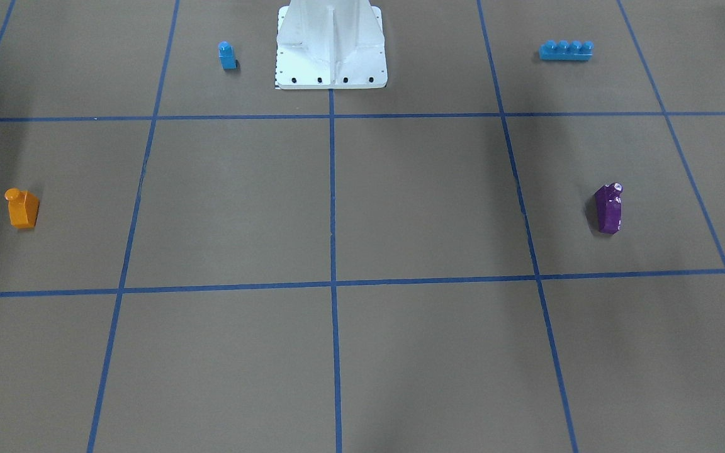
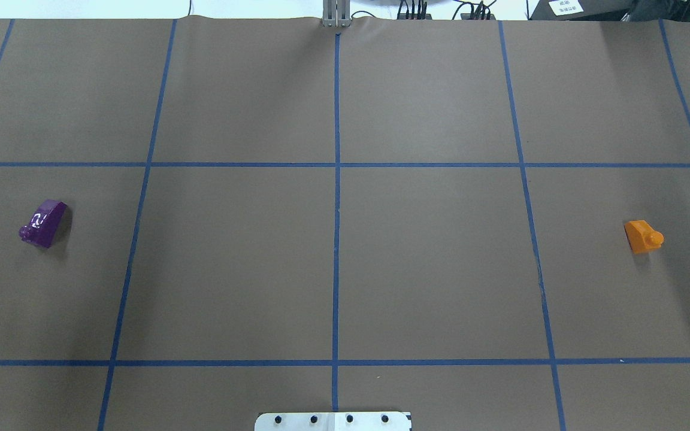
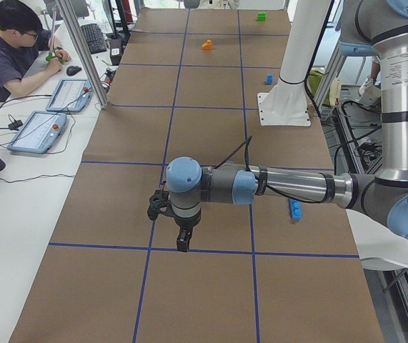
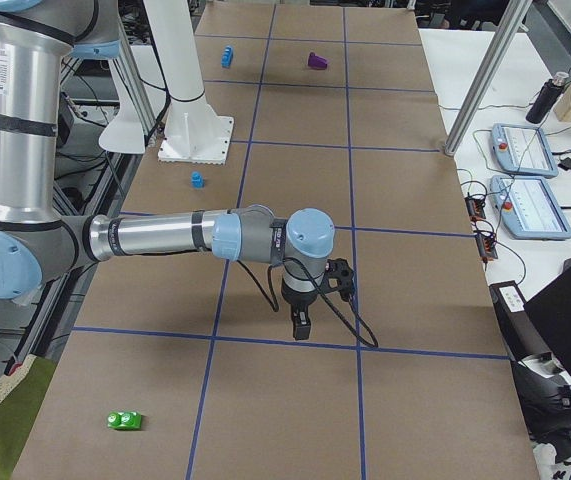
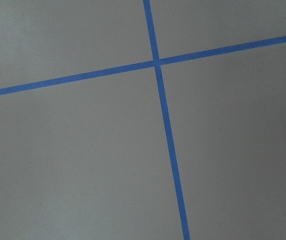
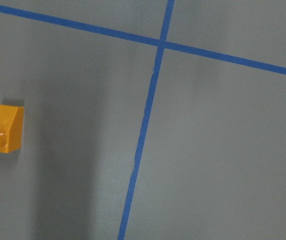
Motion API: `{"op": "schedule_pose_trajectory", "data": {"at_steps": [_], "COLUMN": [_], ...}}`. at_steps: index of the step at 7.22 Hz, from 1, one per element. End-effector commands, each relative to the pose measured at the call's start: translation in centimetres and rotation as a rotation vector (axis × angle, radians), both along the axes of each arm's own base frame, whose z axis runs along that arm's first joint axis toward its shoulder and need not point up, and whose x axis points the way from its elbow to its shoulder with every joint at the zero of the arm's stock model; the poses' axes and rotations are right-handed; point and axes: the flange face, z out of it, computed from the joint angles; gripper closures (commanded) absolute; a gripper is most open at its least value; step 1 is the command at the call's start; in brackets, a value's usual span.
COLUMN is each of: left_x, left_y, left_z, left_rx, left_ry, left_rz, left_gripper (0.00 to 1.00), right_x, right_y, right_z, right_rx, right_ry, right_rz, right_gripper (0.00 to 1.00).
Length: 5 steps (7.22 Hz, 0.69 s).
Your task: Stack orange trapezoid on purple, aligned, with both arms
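Observation:
The orange trapezoid stands on the brown table on my right side; it also shows in the overhead view and at the left edge of the right wrist view. The purple block lies on my left side. The two blocks are far apart. My left gripper points down above the table in the exterior left view, and my right gripper does so in the exterior right view. I cannot tell whether either is open or shut. Neither shows in the overhead or front views.
A small blue one-stud block and a long blue brick lie on either side of the white robot base. A green block lies at the table's right end. An operator sits at a side desk.

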Motion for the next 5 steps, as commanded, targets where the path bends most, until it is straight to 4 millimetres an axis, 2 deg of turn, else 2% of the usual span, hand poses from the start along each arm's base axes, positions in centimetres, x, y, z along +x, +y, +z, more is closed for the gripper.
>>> {"op": "schedule_pose_trajectory", "data": {"at_steps": [1,4,5], "left_x": [0.0,0.1,0.4], "left_y": [0.0,-0.1,-0.7], "left_z": [-0.1,-0.6,-2.2], "left_rx": [0.007,0.006,0.040], "left_ry": [0.000,0.002,0.013], "left_rz": [0.001,-0.006,-0.001], "left_gripper": [0.00,0.00,0.00], "right_x": [0.0,0.0,0.0], "right_y": [-0.1,-0.2,-0.5], "right_z": [-0.1,-0.6,-1.0], "right_rx": [0.000,0.019,0.026], "right_ry": [0.000,0.000,-0.005], "right_rz": [0.002,-0.006,-0.003], "right_gripper": [0.00,0.00,0.00]}}
